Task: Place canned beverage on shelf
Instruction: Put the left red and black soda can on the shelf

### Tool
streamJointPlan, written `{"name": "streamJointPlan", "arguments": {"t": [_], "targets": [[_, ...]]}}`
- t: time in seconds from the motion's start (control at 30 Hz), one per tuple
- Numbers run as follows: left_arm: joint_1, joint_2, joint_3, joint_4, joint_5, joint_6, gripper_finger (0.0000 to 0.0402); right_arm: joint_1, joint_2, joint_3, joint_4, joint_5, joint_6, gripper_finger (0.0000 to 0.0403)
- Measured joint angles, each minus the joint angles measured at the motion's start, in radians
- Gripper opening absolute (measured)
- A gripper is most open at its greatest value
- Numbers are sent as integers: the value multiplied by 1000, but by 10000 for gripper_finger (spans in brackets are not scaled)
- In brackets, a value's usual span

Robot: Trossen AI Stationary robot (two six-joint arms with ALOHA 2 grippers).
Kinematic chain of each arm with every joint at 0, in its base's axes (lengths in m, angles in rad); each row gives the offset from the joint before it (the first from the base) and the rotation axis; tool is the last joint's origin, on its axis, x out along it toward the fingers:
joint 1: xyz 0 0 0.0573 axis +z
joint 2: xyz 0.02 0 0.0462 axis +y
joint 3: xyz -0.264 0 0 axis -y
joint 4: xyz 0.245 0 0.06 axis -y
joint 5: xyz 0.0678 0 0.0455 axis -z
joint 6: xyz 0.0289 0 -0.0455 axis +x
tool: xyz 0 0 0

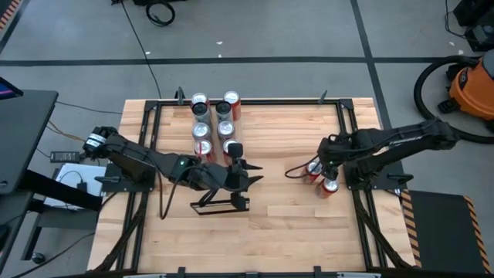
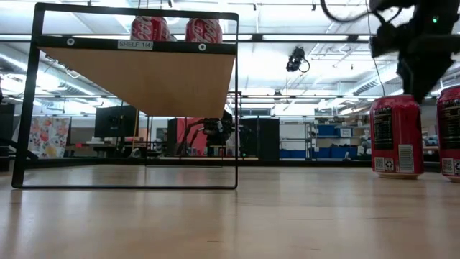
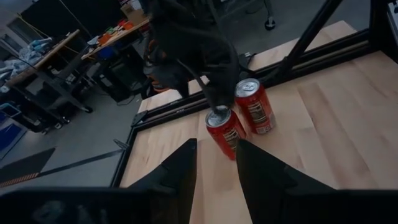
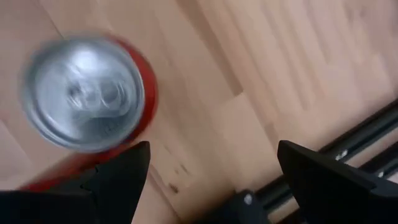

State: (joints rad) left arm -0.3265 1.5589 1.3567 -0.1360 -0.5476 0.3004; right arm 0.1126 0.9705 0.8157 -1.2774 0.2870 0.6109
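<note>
Hovering over the right side of the table [image 1: 293,232], the right gripper [image 1: 330,174] hangs above two red cans [image 1: 330,186] and [image 1: 313,171], its fingers [image 4: 118,180] spread wide with nothing between them; from its wrist camera the silver top of one can [image 4: 84,93] sits just off to the side of the gap, not inside it. At table level those two cans [image 2: 396,135] and [image 2: 451,131] stand upright side by side on the wood, the dark arm looming just above them. Over at centre, the left gripper [image 1: 251,176] points across the table toward the right arm, its fingers [image 3: 180,171] only slightly parted and holding nothing. Farther back, the shelf [image 2: 144,79] sits raised in its black frame [image 2: 237,101], pale wood underside showing, and two red cans [image 2: 149,29] and [image 2: 204,30] stand on top. From above, that shelf carries more upright cans [image 1: 216,120] in two rows near the table's far edge.
</note>
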Motion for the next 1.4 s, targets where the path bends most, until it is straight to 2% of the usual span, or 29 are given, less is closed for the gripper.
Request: {"name": "streamJointPlan", "arguments": {"t": [0.1,0.47,0.83,0.93,1.03,1.23,1.4], "targets": [[4,0,0,0,0,8,121,-4,25,-39,17,-37,-2,363],[10,0,0,-1,0,10,121,-31,100,-81,376,-71,-165,363],[10,0,0,-10,0,10,121,-69,297,-81,703,-56,-294,363],[10,0,0,-10,0,10,121,-77,345,-81,801,-105,-329,363],[10,0,0,-10,0,10,121,-85,381,-81,843,-172,-341,363],[10,0,0,-18,0,8,121,-76,419,-81,809,-274,-306,363],[10,0,1,-18,0,6,121,-41,400,-81,812,-289,-298,363]]}}
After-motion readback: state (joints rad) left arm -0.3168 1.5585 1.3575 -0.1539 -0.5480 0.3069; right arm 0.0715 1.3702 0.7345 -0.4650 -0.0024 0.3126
